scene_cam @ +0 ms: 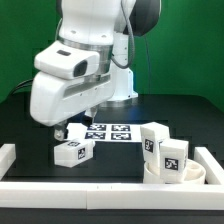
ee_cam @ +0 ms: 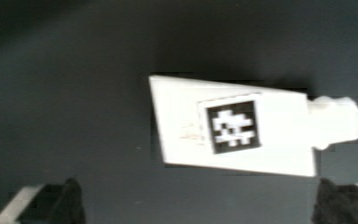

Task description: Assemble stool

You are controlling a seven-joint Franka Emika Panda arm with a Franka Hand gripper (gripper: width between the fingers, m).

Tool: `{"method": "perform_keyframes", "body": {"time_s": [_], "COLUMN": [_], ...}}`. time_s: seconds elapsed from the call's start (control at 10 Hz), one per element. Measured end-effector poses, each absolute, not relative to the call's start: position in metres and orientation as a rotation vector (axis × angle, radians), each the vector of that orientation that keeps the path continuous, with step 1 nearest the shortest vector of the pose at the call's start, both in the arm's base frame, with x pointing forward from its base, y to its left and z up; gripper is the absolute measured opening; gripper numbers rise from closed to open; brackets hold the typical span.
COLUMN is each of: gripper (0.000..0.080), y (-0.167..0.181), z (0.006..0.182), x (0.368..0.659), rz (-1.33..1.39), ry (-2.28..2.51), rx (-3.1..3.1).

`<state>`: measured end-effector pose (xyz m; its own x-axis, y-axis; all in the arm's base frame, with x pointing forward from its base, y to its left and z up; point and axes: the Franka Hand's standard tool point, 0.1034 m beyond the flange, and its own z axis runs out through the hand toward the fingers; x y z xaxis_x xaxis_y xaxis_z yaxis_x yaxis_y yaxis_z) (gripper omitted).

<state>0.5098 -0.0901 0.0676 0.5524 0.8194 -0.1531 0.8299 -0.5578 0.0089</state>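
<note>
A white stool leg [scene_cam: 72, 152] with a marker tag lies on its side on the black table, left of centre in the exterior view. In the wrist view the leg [ee_cam: 238, 125] shows its tag and a round peg at one end. My gripper [scene_cam: 60, 130] hangs just above and behind it. In the wrist view the gripper [ee_cam: 202, 208] is open and empty, fingers [ee_cam: 51, 205] wide apart and clear of the leg. The round seat [scene_cam: 190, 180] sits at the front right with a second leg [scene_cam: 172, 158] standing in it. A third leg [scene_cam: 153, 138] stands just behind.
The marker board [scene_cam: 108, 131] lies flat behind the lying leg, near the robot base. White border rails run along the front [scene_cam: 90, 190], the exterior view's left [scene_cam: 8, 155] and its right [scene_cam: 212, 160].
</note>
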Motion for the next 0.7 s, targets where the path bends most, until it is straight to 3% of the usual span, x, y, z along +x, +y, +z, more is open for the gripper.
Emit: {"method": "perform_keyframes", "body": {"time_s": [0.3, 0.7], "gripper": [0.0648, 0.0648], "y": [-0.087, -0.088], "z": [0.064, 0.043], "x": [0.508, 0.52], "rz": [-0.203, -0.263], "ry": [1.104, 0.29], "rx": [2.857, 3.089]}}
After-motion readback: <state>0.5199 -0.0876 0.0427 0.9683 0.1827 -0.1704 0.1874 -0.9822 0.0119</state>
